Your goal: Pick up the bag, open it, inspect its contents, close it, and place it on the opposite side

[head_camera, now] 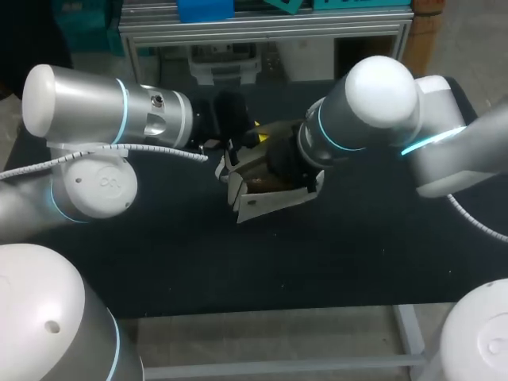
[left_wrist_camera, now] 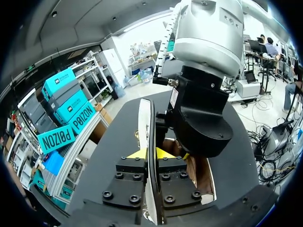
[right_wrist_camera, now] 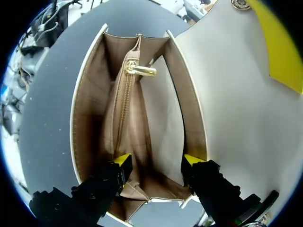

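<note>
Bag point(right_wrist_camera: 142, 118), white: flap point(left_wrist_camera: 146, 123) is pinched by L gripper point(left_wrist_camera: 150, 155), held back so mouth is exposed. R gripper point(right_wrist_camera: 157, 161) is set over opening, jaws spread, nothing grasped, for interior insp.

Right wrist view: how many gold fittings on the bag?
2: a gold zip pull on the divider inside the open cream bag, and a round gold stud on its flap; others may be hidden.

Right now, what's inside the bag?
Visible: tan lining and a zipped centre divider with a gold zipper pull; no loose items show. The right gripper covers part of the bag's bottom; the divider's inside is hidden.
</note>
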Available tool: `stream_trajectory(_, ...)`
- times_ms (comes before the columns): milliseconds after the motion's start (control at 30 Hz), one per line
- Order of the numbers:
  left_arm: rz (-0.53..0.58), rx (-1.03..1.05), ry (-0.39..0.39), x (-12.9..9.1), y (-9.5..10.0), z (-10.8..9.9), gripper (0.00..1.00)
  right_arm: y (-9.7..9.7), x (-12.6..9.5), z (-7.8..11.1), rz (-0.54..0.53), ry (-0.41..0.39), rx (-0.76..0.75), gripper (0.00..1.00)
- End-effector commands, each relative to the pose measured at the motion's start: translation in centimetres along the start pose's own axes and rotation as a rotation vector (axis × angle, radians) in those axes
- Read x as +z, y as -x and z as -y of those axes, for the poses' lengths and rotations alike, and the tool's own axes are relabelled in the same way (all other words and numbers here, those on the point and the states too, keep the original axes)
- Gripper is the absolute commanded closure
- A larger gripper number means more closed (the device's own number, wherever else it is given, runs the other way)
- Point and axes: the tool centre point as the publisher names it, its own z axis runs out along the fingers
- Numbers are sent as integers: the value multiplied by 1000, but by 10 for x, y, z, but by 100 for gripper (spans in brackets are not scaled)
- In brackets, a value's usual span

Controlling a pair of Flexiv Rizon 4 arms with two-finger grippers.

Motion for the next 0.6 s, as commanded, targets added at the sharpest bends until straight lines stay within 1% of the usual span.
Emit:
stream_trajectory(33, -2, 4, -7, -5, -6, 2, 100, 3, 7, 3, -2, -4, -4, 0)
stream_trajectory(600, -10, 17, -4, -4, -7, 2, 100, 4, 4, 1, 3, -9, -16, 0)
